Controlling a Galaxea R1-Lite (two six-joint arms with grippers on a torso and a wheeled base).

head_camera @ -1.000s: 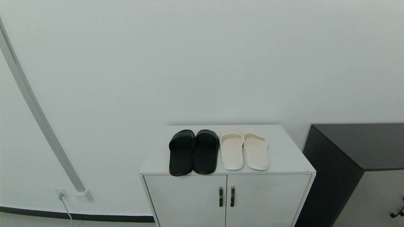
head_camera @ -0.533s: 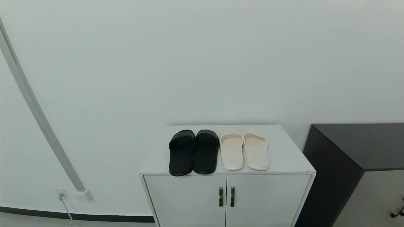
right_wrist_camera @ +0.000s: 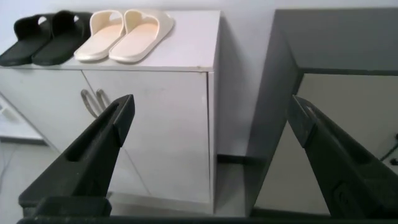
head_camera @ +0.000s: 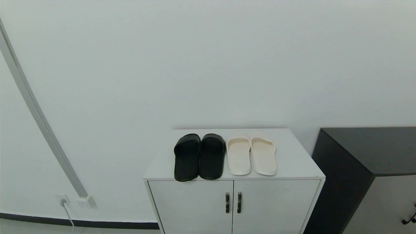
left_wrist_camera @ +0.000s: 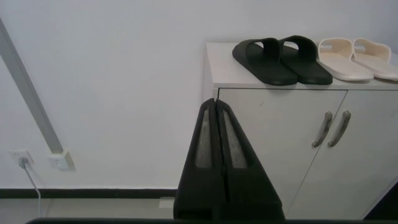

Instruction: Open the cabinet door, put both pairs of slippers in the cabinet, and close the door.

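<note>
cabinet (head_camera: 276, 208) closed | black slippers (head_camera: 199, 157) and cream slippers (head_camera: 252, 156) side by side on top | left gripper (left_wrist_camera: 215, 107) pressed together, empty | right gripper (right_wrist_camera: 208, 117) spread wide, empty

The left gripper (left_wrist_camera: 215, 107) is matte black, with long tapered fingers (left_wrist_camera: 202, 168) and grey, grainy pads (left_wrist_camera: 231, 140). The right gripper (right_wrist_camera: 211, 106) is black too, its fingers (right_wrist_camera: 93, 155) wedge-shaped with blunt tips.

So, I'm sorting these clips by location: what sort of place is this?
Probably a home entryway or a mock-up of one: a white two-door cabinet against a bare wall, black slippers and cream slippers on top, a wall socket near the floor.
</note>
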